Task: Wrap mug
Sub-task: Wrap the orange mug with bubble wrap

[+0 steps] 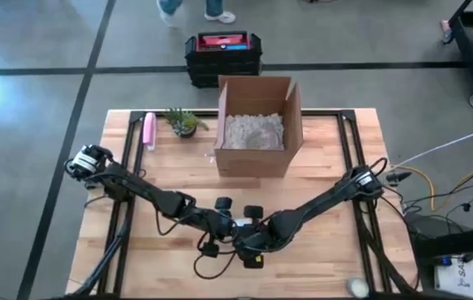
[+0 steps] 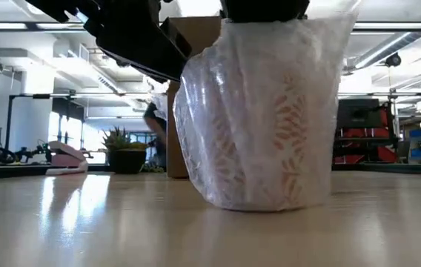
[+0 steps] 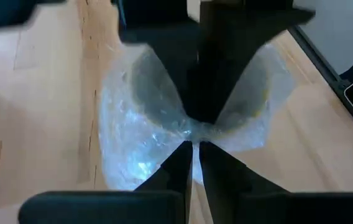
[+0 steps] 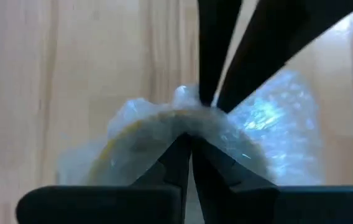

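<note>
A mug with an orange leaf pattern [image 2: 284, 126] stands upright on the table near its front edge, its base on the wood. Clear bubble wrap [image 2: 218, 111] covers it all round, and the wrap is gathered over the mug's mouth [image 3: 164, 99]. My left gripper [image 3: 192, 149] and my right gripper [image 4: 189, 142] meet tip to tip above the mug, each shut on the gathered wrap. In the high view both grippers [image 1: 241, 237] hide the mug. My left gripper pinches the gathered bubble wrap [image 3: 186, 129] between its two fingertips, at the edge of the mug's mouth, coming slanting down from the table's left. The wrap is bunched in several layers. The mug stands on the table. My right gripper pinches the same bunch of wrap [image 4: 183, 118] between its fingertips, right beside the left gripper's tips [image 4: 209, 93], coming slanting down from the table's right. The wrap rises to a peak at the hold.
An open cardboard box [image 1: 257, 125] with pale filler stands at the table's far middle. A small potted plant [image 1: 184, 122] and a pink object [image 1: 148, 131] lie at the far left. A pale roll [image 1: 355, 286] sits at the near right edge.
</note>
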Tool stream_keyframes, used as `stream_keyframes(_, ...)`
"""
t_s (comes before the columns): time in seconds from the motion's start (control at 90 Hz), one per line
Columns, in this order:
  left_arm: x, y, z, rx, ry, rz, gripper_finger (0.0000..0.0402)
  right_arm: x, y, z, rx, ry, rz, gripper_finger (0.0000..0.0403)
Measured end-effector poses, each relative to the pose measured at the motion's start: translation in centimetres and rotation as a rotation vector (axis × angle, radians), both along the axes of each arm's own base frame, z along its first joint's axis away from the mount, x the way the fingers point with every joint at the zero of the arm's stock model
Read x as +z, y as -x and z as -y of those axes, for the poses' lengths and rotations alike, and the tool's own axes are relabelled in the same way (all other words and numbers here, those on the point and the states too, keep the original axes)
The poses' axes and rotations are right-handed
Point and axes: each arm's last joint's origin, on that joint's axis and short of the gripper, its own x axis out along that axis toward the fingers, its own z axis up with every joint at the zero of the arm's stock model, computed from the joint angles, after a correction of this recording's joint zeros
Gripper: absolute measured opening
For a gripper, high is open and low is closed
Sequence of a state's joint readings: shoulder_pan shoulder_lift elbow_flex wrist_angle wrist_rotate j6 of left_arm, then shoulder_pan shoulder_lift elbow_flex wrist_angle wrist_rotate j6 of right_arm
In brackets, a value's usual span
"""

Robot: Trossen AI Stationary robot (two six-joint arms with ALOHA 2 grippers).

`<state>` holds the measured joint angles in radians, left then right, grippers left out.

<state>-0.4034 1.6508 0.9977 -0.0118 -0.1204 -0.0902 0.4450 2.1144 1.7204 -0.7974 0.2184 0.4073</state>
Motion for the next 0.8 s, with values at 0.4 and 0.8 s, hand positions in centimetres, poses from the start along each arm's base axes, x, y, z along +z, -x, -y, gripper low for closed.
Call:
stream_keyframes(0.4, 1.4, 0.0, 0.1, 0.005, 0.048, 0.079, 0.0020, -1.0, -0.5, -0.2, 0.016, -0.014, 0.005, 0.0008)
stream_keyframes(0.8, -0.9, -1.0, 0.5, 0.009, 0.031, 0.043, 0.0020, 0.3, -0.2, -0.1, 0.019, -0.024, 0.017, 0.0008)
